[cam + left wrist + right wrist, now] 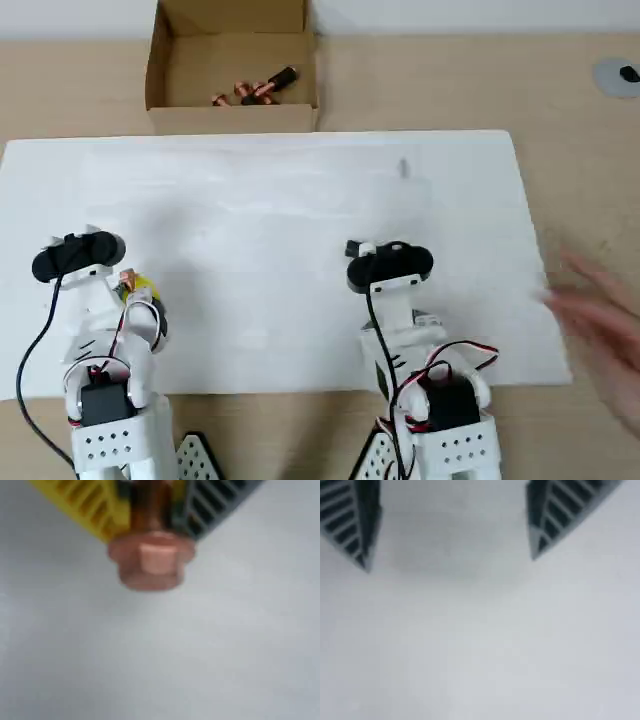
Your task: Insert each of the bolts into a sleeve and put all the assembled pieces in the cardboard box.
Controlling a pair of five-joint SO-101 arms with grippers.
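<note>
Your bench (420, 80) is bare wood, with a white sheet (270, 220) spread across most of it and both arms standing at its near edge. At the far edge, just beyond the sheet, you have the cardboard box (158, 70), open at the top. A small cluster of copper and black pieces (255, 90) lies on its floor, close to the wall nearest the arms. You cannot tell from above whether each of them is a bolt seated in a sleeve.

Your left gripper (150, 530) is clamped on a copper bolt (150, 562). The shank runs up between the yellow finger (85, 500) and the dark finger (215, 500), and the flanged hex head sticks out past their tips, over the white sheet. From above, that bolt shows as a copper spot beside the yellow finger, on the left part of the sheet and well apart from the box.

Your right gripper (450, 560) holds nothing. Its two dark fingers (355, 515) stand wide apart above bare sheet, close to the sheet's near edge and right of the middle.
</note>
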